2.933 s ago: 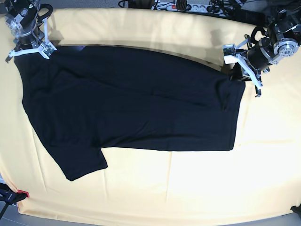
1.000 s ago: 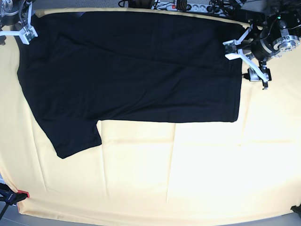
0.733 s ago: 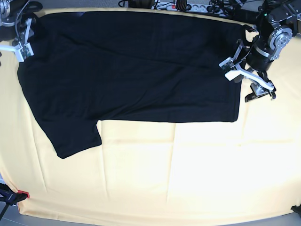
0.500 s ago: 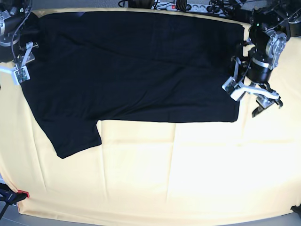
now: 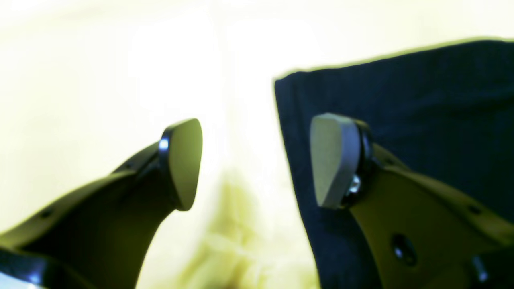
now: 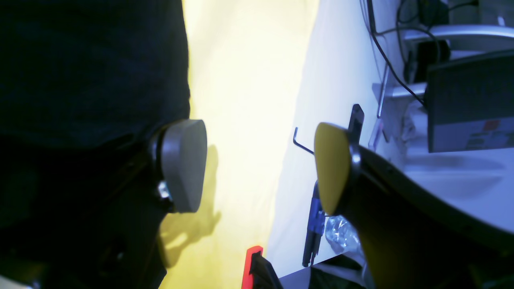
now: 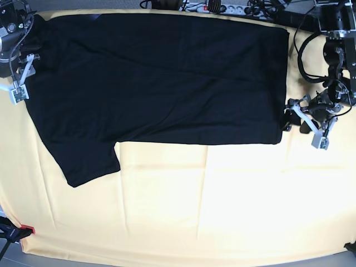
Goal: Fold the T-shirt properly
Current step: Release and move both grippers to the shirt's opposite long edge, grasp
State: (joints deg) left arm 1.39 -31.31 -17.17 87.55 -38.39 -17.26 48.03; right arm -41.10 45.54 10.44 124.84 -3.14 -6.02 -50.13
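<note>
Left wrist view shows both arms' fingers (image 5: pixel 335 160) spread apart, empty, at the T-shirt (image 5: pixel 421 120) edges.

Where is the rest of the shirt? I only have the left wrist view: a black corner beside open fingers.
Observer: The shirt lies spread flat on the yellow cloth, with one sleeve sticking out toward the near edge.
Operator: And the other arm?
Observer: The right arm's fingers are at the shirt's opposite side, open and holding nothing.
Operator: Any print showing?
Observer: None; only plain black faces up.
</note>
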